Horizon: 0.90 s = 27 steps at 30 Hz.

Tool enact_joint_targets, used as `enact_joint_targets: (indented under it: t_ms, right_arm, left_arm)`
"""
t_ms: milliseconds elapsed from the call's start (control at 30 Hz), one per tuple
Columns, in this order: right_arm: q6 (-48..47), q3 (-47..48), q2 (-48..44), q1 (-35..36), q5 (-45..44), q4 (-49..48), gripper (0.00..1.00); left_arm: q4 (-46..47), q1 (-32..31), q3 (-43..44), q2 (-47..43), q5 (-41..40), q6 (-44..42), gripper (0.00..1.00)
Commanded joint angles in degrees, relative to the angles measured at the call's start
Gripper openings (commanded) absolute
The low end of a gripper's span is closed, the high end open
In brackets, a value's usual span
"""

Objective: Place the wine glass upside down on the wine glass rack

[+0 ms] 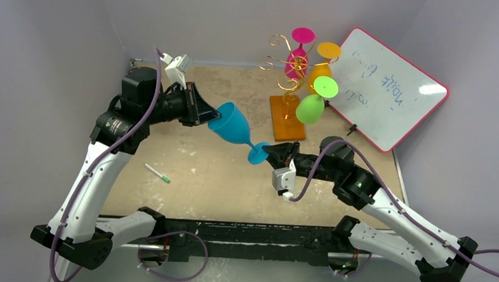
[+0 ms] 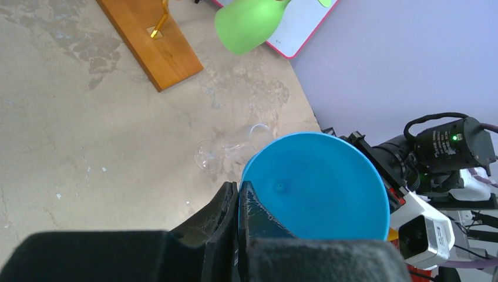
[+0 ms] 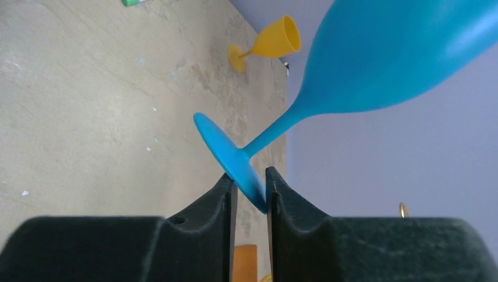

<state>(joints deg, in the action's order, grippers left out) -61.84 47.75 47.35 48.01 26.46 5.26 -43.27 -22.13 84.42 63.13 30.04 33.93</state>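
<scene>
While both arms grip it, the blue wine glass [image 1: 233, 124] hangs in mid-air over the table [image 1: 189, 157], lying nearly sideways, bowl toward the left arm and foot toward the right. It is near the wine glass rack [image 1: 288, 85] but clear of it.

Left gripper [image 2: 238, 202]: narrow, pinching the bowl wall at the rim, one finger inside and one outside. Right gripper [image 3: 248, 188]: narrow too, with the edge of the foot disc slanting through the gap. The disc looks to touch both pads, though how firmly I cannot tell.

Step in hand, as I read it: a handover, rim grip to foot grip, so the glass can go on bowl-down.

Rack: pink glass [image 1: 298, 54], orange glass [image 1: 323, 68] and green glass [image 1: 312, 104] hang on the right and centre. The gold scrolls on the left side look free.

Next move calls for:
- the left fingers opening and drawing back off the rim, without dragging the bowl;
- the right wrist rolling so the foot ends up on top;
- carrying the glass to a free scroll and sliding the stem in under it, keeping off the green glass, which is the nearest hanging one.

Risk: an edge pinch on a tilted disc may pivot once the left lets go.

Elsewhere: whiteboard [image 1: 389, 90] to the right of the rack, a marker [image 1: 158, 173] on the table, a clear glass [image 2: 229, 153] lying on its side.
</scene>
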Motion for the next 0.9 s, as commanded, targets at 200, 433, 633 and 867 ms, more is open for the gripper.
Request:
enact_joint_targets:
  t_ms: [200,433,633,867]
  right_arm:
    - [-1.26,-1.37,0.64,1.91,-1.39,-3.22,0.0]
    - [1.94,-1.94,2.06,1.91,-0.84,-2.69,0.0]
    - [10.91,-0.76,3.32,1.91,-0.57,-4.93,0.0]
    - [31.2,-0.62,4.23,1.89,-0.05,-12.05,0.0]
  left_arm:
    - [0.7,0.38,2.01,-0.49,-4.83,-0.66,0.14]
    - [5.39,0.34,0.51,-5.11,-16.67,-3.62,0.55]
    - [7.56,0.38,-2.62,-9.08,-26.91,-4.39,0.89]
    - [4.36,0.34,-5.36,-10.32,-39.27,-5.89,1.0]
